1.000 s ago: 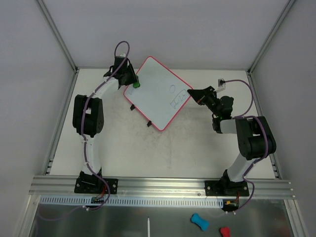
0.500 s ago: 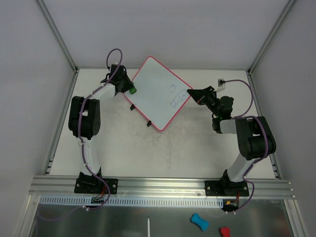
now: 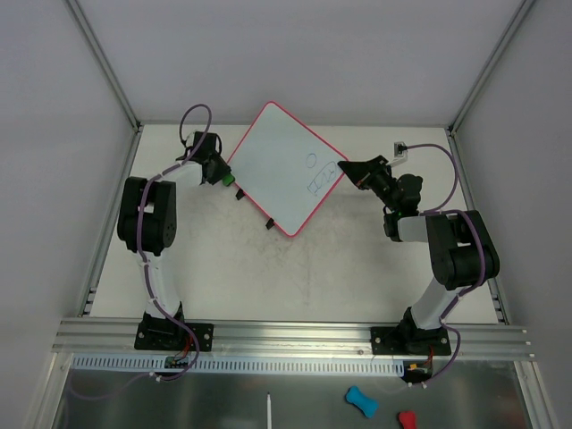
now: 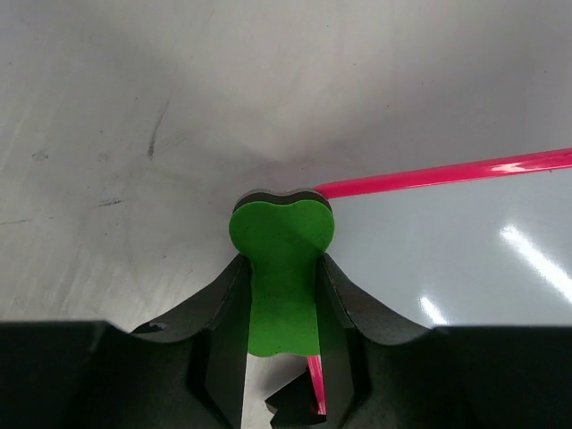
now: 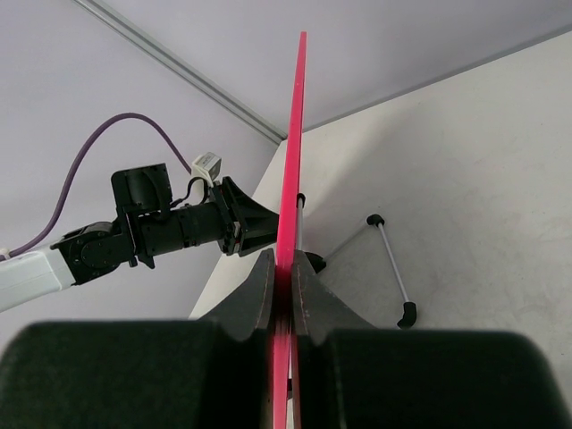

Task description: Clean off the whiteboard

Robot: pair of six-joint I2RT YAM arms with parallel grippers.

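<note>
The whiteboard (image 3: 281, 170) is a white board with a pink-red frame, turned like a diamond at the back of the table, with blue scribbles (image 3: 320, 177) near its right corner. My right gripper (image 3: 350, 170) is shut on that corner's edge; in the right wrist view its jaws pinch the pink frame (image 5: 290, 179) edge-on. My left gripper (image 3: 227, 176) is shut on a green eraser (image 4: 281, 268), which sits at the board's left edge, just off the white surface (image 4: 465, 259). The board's two black feet (image 3: 239, 193) show along its lower left edge.
The enclosure's grey walls and metal posts (image 3: 103, 63) close in the back and sides. A metal rail (image 3: 286, 335) runs along the near edge. A blue eraser (image 3: 360, 401), a red eraser (image 3: 407, 418) and a white stick (image 3: 268, 411) lie below the rail.
My left gripper with the green eraser has slid left and down, off the board's upper left area to its left edge. The right gripper and the board have stayed put.
</note>
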